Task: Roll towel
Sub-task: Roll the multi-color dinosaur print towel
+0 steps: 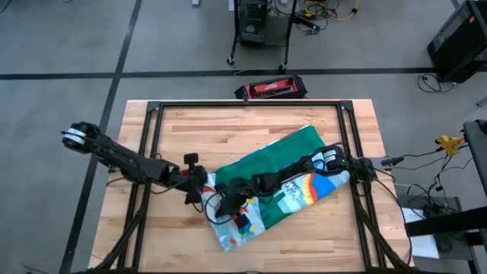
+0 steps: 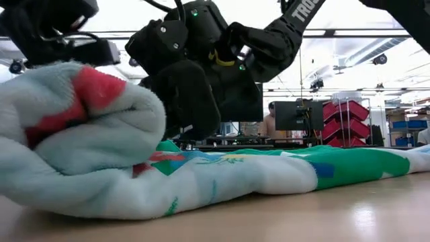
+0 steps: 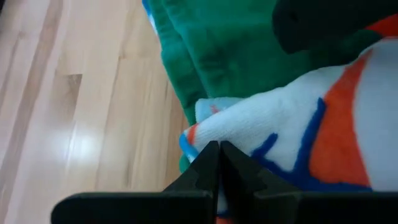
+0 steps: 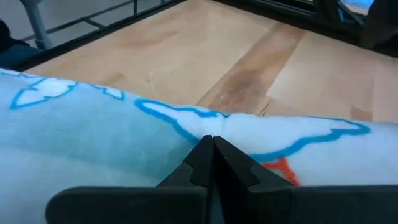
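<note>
The towel (image 1: 297, 164) lies slantwise across the wooden table, green back up at its far right. Its dinosaur-printed face shows along the near side, and its near-left end (image 2: 80, 121) is bunched into a thick roll. My left gripper (image 1: 204, 189) comes from the table's left and is shut at the towel's left edge (image 3: 217, 146). My right gripper (image 1: 237, 211) reaches in from the right along the towel and is shut at a printed fold near the rolled end (image 4: 211, 140). My left gripper pinches the edge of a printed fold (image 3: 205, 127) of the towel with its fingertips, slanting down from the table's left. How many layers it has I cannot tell. The rest of the towel lies on the table. My right gripper pinches the crest of a printed fold (image 4: 214, 127) at its fingertips, where the cloth puckers. It comes nearly level from the table's right, along the towel. The fold stands up from the table, and the cloth on both sides rests on the wood.
A black metal frame (image 1: 152, 152) runs round the tabletop. A red and black box (image 1: 270, 89) sits at the far edge. Bare wood (image 1: 205, 129) lies at the far left and along the near right (image 1: 319, 236).
</note>
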